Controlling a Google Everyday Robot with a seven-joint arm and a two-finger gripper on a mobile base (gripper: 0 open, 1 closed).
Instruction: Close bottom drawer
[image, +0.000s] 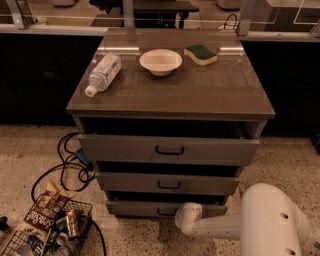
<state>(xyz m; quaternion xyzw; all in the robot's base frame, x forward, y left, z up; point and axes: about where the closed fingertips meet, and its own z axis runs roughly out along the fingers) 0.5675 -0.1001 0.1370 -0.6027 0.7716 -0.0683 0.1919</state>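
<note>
Near bottom drawer (134, 208) front, gripper (184, 214)

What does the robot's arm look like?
The arm is smooth, shiny white. It has a fat rounded shell with a few small dark dots, then narrows to a tube ending in a round knob. No cables show. The gripper is at that end, right by the bottom drawer.
</note>
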